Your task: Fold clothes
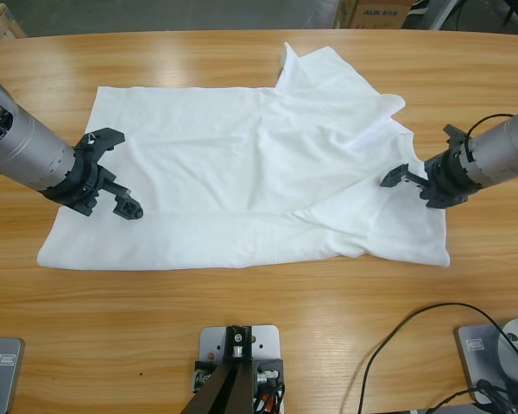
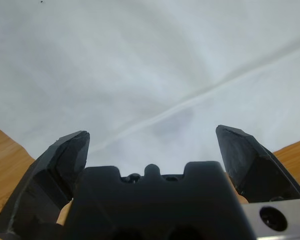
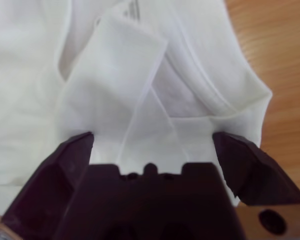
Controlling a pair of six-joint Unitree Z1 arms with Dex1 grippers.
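The white T-shirt [image 1: 242, 172] lies spread across the wooden table, rumpled and partly folded over itself on its right side. My left gripper [image 1: 110, 172] hovers open over the shirt's left edge; in the left wrist view only white cloth [image 2: 155, 75] with a seam lies between its jaws. My right gripper [image 1: 406, 178] stands open at the shirt's right edge, over folded cloth. Neither gripper holds any cloth.
Bare wooden table [image 1: 268, 310] runs along the front and to both sides of the shirt. A black cable [image 1: 414, 323] loops at the front right. Cardboard boxes [image 1: 375, 12] stand beyond the far edge.
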